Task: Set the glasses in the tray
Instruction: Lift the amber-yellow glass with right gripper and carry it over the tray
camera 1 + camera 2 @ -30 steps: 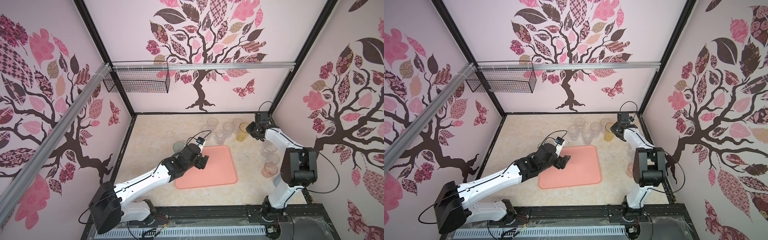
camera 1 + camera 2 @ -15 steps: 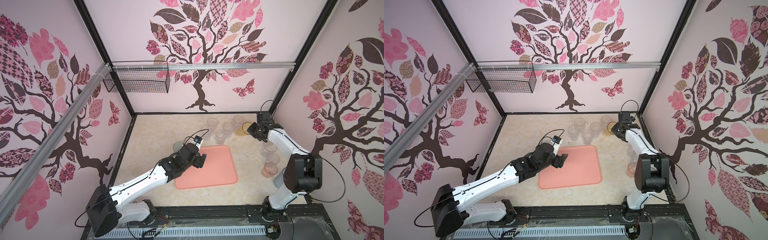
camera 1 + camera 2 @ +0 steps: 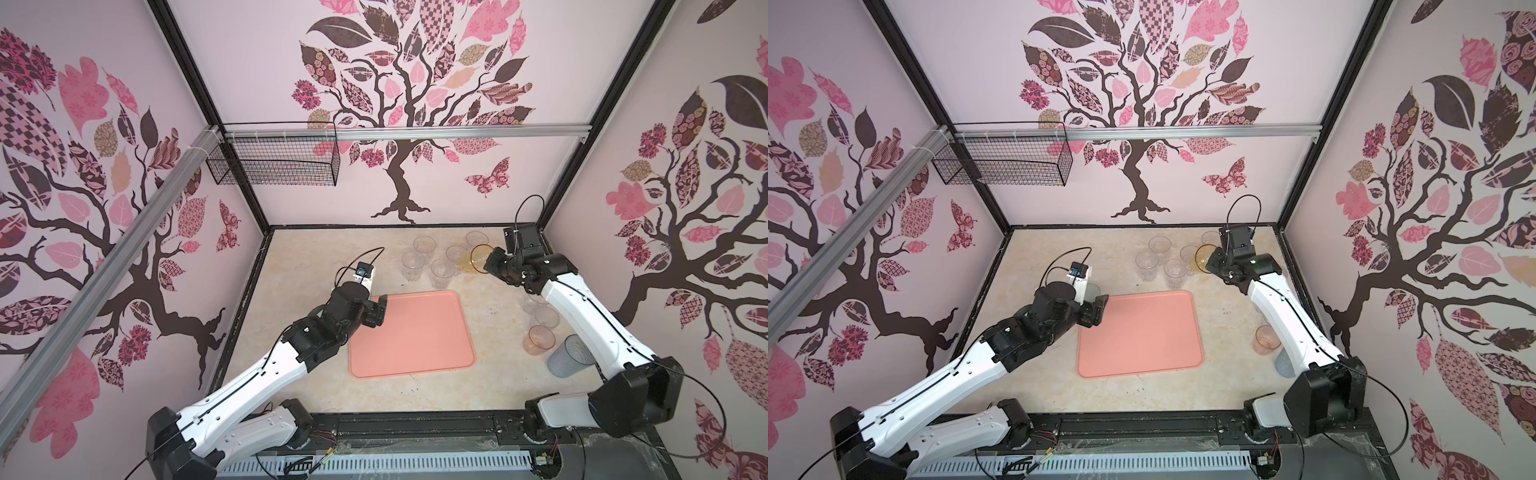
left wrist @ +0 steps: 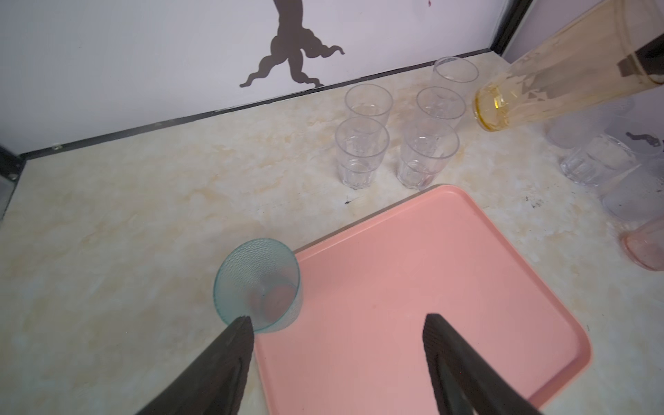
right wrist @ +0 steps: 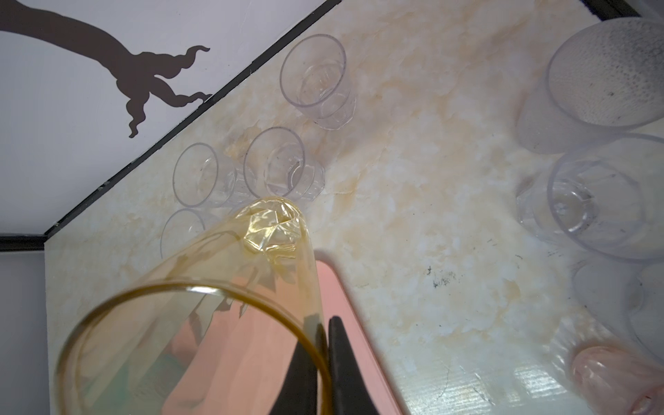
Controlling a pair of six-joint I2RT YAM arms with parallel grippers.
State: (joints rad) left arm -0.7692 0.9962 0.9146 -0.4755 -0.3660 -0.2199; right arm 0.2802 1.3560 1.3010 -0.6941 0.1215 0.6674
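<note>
Marbled worktop [image 3: 299,266], tray [image 3: 415,332] central — right end effector [image 5: 325,323] pinches the amber glass [image 5: 251,287] by its rim, long axis tilted, base toward the clear glasses [image 4: 361,151]; left end effector [image 4: 337,318], spread, hangs nearer the tray.

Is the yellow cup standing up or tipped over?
Tipped over. The yellow cup slants far to one side in both wrist views, with its rim pinched in the right gripper.

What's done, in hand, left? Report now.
Done: nothing clearly; the tray is bare in the middle. In hand: right gripper shut on the tilted amber glass; left gripper open beside the teal glass at the tray's corner. Left: clear glasses, pink glass and more on the table.
</note>
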